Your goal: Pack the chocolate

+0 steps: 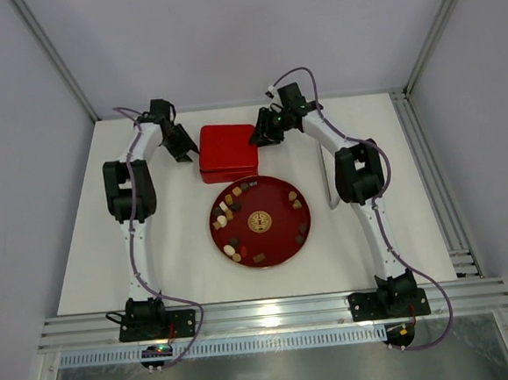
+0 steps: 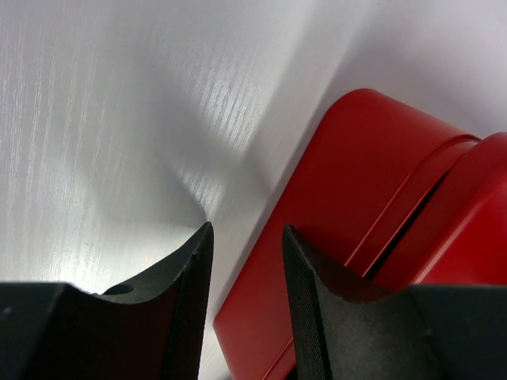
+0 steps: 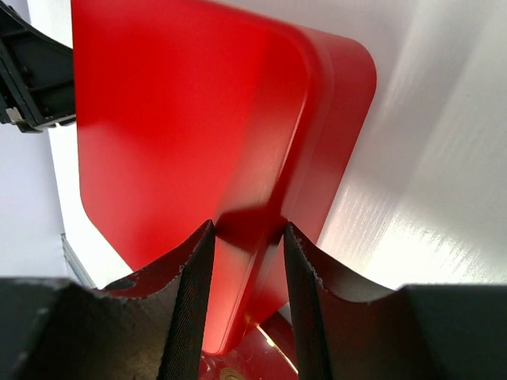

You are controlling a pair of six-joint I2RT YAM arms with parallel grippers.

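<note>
Chocolate pieces, dark, tan and cream, lie round the rim of the red plate. Behind the plate stands the square red box with its lid on. My left gripper is at the box's left edge. In the left wrist view it stands open, one finger over the table, the other over the box. My right gripper is at the box's right edge. In the right wrist view its jaws straddle the lid's rim, both tips against it.
A white flat piece lies beside the right arm's elbow. Metal rails run along the table's right side and near edge. The plate's edge shows under the lid in the right wrist view.
</note>
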